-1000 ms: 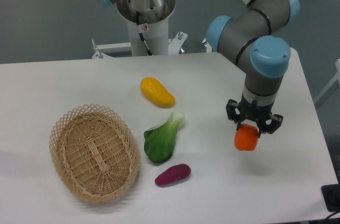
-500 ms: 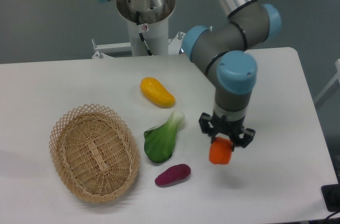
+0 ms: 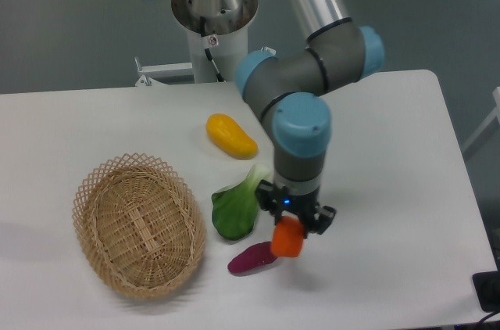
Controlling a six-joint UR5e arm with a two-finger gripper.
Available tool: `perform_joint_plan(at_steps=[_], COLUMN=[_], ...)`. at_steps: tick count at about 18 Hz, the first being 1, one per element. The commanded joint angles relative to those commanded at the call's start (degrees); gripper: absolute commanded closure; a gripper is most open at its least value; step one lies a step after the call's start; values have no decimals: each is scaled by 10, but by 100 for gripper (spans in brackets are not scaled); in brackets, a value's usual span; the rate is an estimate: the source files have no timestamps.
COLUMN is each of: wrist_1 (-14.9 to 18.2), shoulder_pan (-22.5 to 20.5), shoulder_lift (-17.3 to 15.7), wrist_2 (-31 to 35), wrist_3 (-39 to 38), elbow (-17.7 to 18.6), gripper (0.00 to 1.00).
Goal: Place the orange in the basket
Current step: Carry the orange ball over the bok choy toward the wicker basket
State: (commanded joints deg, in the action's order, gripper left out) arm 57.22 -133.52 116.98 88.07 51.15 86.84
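The white table (image 3: 406, 189) spreads under everything. The basket (image 3: 139, 224) sits well off to the camera-left of the gripper (image 3: 292, 224), nothing in it. Just beside the gripper on that same side lies the leafy green vegetable (image 3: 236, 209), and farther up beyond it the yellow mango-shaped fruit (image 3: 230, 135). The purple vegetable (image 3: 251, 259) rests right below the gripper. The fingers are clamped around the orange (image 3: 287, 239), held above the table.
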Motion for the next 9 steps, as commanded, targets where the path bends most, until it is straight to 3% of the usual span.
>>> perform_joint_plan(at_steps=[3,9], wrist_1=[0,0], shoulder_pan=[45,94], shoulder_lift=[-1,1], wrist_2=[1,2], wrist_3=[-20,-29], elbow=[5,5], gripper=[62,62])
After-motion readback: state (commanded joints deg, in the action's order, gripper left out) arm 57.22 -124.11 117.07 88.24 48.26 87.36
